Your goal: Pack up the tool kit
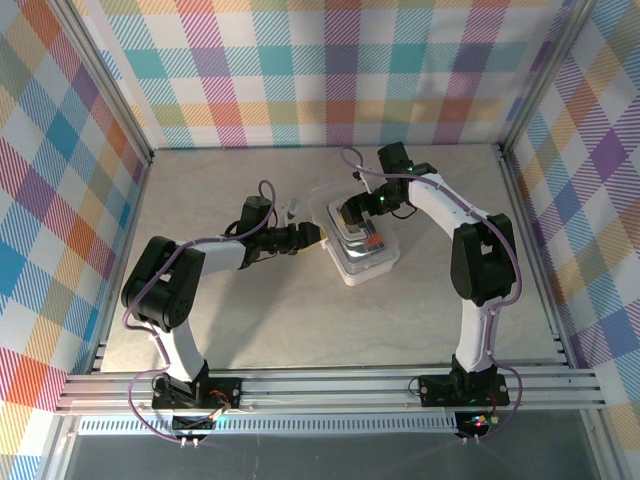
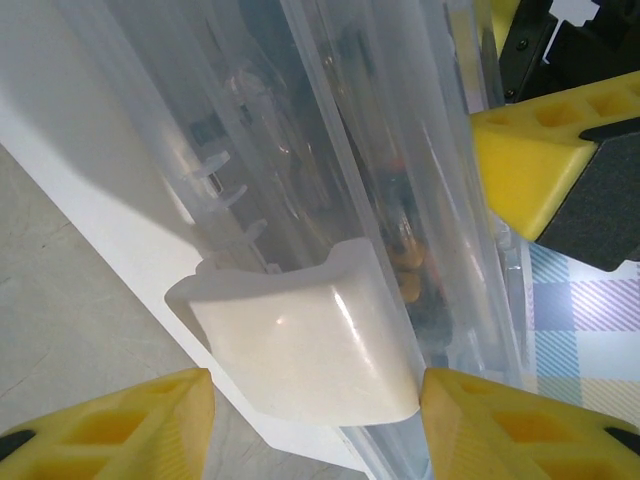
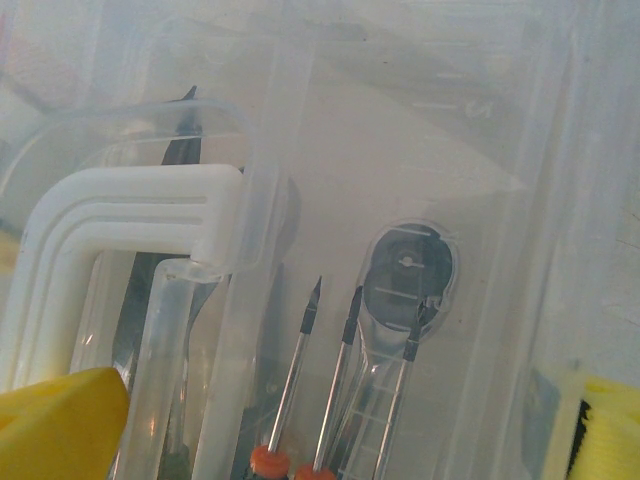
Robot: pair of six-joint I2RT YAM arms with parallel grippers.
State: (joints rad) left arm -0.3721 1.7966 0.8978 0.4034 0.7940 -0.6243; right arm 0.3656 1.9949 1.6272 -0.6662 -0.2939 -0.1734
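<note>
The tool kit's translucent case (image 1: 366, 264) lies mid-table with its lid down. My left gripper (image 1: 318, 236) is at the case's left side. Its yellow fingers (image 2: 110, 425) straddle the white latch (image 2: 300, 345); one touches the latch's edge and the other stands off it, so it is open. Over the lid, my right gripper (image 1: 350, 215) is wide open, its fingertips (image 3: 60, 420) apart with nothing between them. Through the lid I see the chrome ratchet (image 3: 408, 275), red-and-black screwdrivers (image 3: 300, 370) and the white handle (image 3: 130, 220).
Plaid walls (image 1: 70, 180) close in the grey table (image 1: 300, 320) on the left, back and right. An aluminium rail (image 1: 330, 385) runs along the near edge at the arm bases. The right gripper's yellow finger (image 2: 540, 160) hangs close above the case's far side.
</note>
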